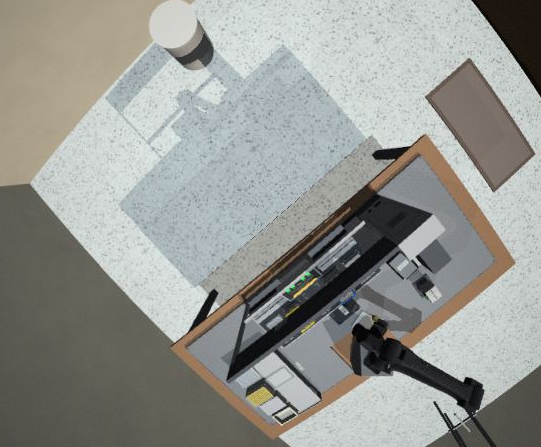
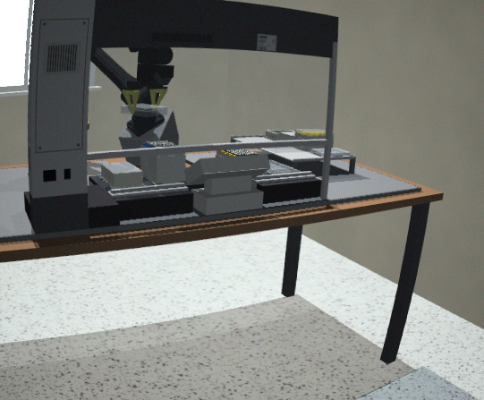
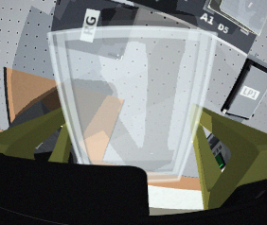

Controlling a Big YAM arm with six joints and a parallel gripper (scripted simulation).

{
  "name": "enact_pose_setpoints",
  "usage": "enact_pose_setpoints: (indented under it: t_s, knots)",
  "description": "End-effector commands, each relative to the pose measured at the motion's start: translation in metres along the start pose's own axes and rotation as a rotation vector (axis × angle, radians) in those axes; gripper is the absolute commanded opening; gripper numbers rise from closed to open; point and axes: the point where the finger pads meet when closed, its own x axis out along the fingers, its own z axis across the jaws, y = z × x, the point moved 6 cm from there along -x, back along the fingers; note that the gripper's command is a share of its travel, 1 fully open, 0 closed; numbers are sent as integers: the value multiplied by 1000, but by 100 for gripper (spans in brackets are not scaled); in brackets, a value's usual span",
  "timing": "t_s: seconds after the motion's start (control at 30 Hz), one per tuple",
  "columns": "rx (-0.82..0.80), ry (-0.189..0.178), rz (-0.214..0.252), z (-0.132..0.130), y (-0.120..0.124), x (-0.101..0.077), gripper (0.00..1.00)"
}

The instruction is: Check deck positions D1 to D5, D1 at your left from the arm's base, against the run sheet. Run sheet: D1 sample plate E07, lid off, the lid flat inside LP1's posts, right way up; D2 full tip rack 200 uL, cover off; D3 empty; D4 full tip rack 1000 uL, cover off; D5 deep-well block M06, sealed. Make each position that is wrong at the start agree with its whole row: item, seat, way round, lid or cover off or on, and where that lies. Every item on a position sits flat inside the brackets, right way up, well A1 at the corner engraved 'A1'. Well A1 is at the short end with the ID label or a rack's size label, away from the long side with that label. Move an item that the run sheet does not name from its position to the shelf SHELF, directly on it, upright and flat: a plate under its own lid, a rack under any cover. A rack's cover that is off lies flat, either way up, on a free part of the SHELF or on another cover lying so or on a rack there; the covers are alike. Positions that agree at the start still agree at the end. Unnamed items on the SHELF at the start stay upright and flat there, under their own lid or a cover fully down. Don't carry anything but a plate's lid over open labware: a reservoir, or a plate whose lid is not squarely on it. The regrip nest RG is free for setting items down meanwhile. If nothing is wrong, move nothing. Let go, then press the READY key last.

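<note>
My gripper is shut on a clear rack cover, held level between the fingers in the air, in front of the deck. Below it in the wrist view, the dark regrip nest RG carries nothing visible. A pale block sits on D5. A blue-edged tip rack stands uncovered beside it. A yellow-edged tip rack stands uncovered further along. LP1 lies to the right; whether a lid lies in it I cannot tell. Item labels are too small to read.
The shelf at the other end bears several items, among them a yellow rack. The black gantry beam spans above the deck. A small key box with green stands beyond LP1.
</note>
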Motion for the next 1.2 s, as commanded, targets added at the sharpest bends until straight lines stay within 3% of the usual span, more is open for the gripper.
enact_pose_setpoints:
  t_s: [0.0, 1.17]
  knots:
    - [-69, 3, -29, -4, -6, -8, 0]
    - [-650, 10, -27, -4, -6, -7, 0]
